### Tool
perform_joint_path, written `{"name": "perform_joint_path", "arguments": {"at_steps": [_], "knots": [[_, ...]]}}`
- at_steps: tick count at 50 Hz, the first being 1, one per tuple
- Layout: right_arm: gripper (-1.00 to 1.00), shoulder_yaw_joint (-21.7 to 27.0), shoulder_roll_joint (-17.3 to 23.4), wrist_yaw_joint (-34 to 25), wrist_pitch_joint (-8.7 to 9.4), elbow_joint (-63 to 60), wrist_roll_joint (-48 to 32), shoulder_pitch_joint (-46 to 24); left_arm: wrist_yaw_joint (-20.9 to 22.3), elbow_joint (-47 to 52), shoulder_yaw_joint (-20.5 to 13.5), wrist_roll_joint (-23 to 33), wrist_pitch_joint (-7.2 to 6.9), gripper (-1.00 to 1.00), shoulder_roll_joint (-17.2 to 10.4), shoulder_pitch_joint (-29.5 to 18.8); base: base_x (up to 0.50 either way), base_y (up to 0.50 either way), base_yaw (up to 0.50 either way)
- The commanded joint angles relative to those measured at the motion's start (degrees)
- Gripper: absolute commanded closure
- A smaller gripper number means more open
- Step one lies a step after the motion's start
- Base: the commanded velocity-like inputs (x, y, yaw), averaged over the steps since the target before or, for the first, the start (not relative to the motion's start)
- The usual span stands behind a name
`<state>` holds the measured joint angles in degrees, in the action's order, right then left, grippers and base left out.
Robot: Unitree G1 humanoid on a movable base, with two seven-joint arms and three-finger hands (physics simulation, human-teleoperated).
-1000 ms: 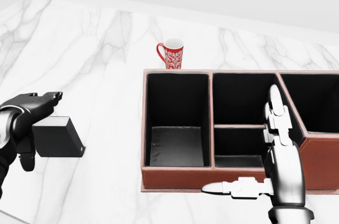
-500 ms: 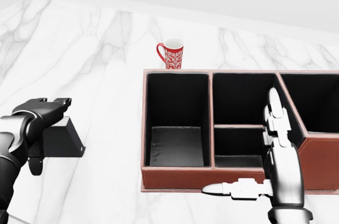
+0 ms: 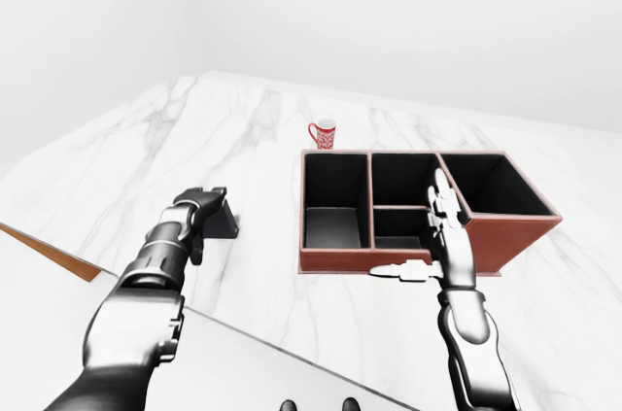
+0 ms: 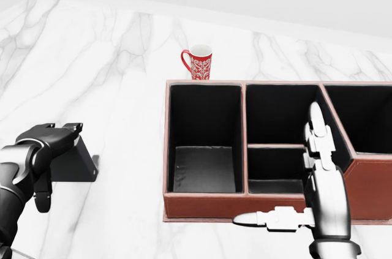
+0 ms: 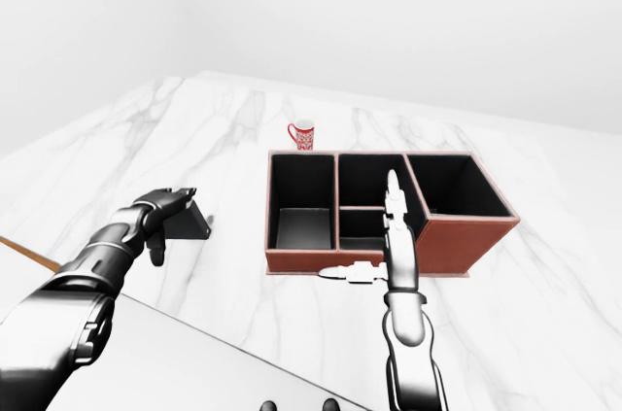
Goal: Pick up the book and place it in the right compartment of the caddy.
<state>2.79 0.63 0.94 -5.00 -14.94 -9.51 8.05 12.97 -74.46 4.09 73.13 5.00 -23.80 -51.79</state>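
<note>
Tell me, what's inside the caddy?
Nothing that shows. The caddy has black compartments, and the floors in view are bare. The right hand, fingers open, hangs over its middle and hides part of it. The right compartment's floor is hidden by its wall.

Left robot hand (image 4: 46, 149) hides part of book (image 4: 76, 167).

No readable text anywhere; red mug (image 4: 197, 62) carries white ornamental pattern only.

Glossy white marble counter (image 4: 122, 57); caddy (image 4: 202, 199) of smooth brown leather, matt black inside; glazed red ceramic mug (image 4: 198, 62); matt black book (image 4: 76, 164); shiny metal hands (image 4: 321, 167)
</note>
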Motion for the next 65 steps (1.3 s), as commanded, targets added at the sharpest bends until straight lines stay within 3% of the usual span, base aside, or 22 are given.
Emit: {"name": "perform_joint_path", "arguments": {"at_steps": [1, 7, 8, 9, 31, 35, 40, 44, 48, 55, 59, 65], "knots": [[-1.00, -0.4, -0.1, 0.2, 0.00, 0.0, -0.5, 0.3, -1.0, -0.3, -0.1, -0.9, 0.00, -1.00, 0.3, 0.6, 0.00, 0.00, 0.00], [-1.00, -0.3, 0.0, 0.1, 0.00, -0.1, -0.4, 0.3, -1.7, -0.5, 0.0, -0.9, 0.00, -0.95, 0.4, 1.0, 0.00, 0.00, 0.00], [-1.00, -0.3, 0.0, 0.1, 0.00, 0.0, -0.4, 0.3, -2.1, -0.5, 0.0, -0.9, 0.00, 0.32, 0.4, 1.0, 0.00, 0.00, 0.00], [-1.00, -0.3, 0.0, 0.1, 0.00, 0.0, -0.5, 0.3, -2.1, -0.2, 0.0, -0.9, 0.00, 1.00, 0.3, 1.1, 0.00, 0.00, 0.00], [-1.00, -0.3, 0.0, 0.0, 0.00, -0.2, -0.3, 0.5, -5.3, -0.2, 0.0, -0.9, 0.00, 1.00, 0.3, 0.1, 0.00, 0.00, 0.00], [-1.00, -0.3, 0.0, 0.1, 0.00, 0.2, -0.4, 0.4, -7.7, 1.0, -0.5, -1.4, 0.00, 1.00, -0.2, -0.7, 0.00, 0.00, 0.00], [-1.00, -0.5, -0.1, 0.2, 0.00, 0.2, -0.5, 0.5, -13.9, 5.2, -1.5, -2.9, 0.00, 1.00, -0.7, -1.6, 0.00, 0.00, 0.00], [-1.00, -0.6, -0.1, 0.1, 0.00, -0.2, -0.5, 0.7, -18.4, 16.2, -2.6, -3.2, 0.00, 1.00, -0.4, 0.5, 0.00, 0.00, 0.00], [-1.00, -0.6, -0.1, -0.1, 0.00, -2.0, -0.5, 0.6, -14.0, 32.3, -4.7, -4.3, 0.00, 1.00, 0.3, 6.8, 0.00, 0.00, 0.00], [-1.00, -0.7, -0.1, 0.2, 0.00, 0.1, -0.7, 0.5, -7.4, 49.8, -7.6, -5.2, 0.00, 1.00, 1.8, 13.5, 0.00, 0.00, 0.00], [-1.00, -0.5, 0.0, 0.2, 0.00, 0.0, -0.5, 0.4, -5.4, 55.0, -8.4, -5.4, 0.00, 1.00, 2.3, 15.9, 0.00, 0.00, 0.00], [-1.00, -0.7, -0.1, 0.1, 0.00, -0.3, -0.7, 0.4, -5.8, 56.6, -8.5, -4.8, 0.00, 1.00, 2.5, 17.3, 0.00, 0.00, 0.00]]}}
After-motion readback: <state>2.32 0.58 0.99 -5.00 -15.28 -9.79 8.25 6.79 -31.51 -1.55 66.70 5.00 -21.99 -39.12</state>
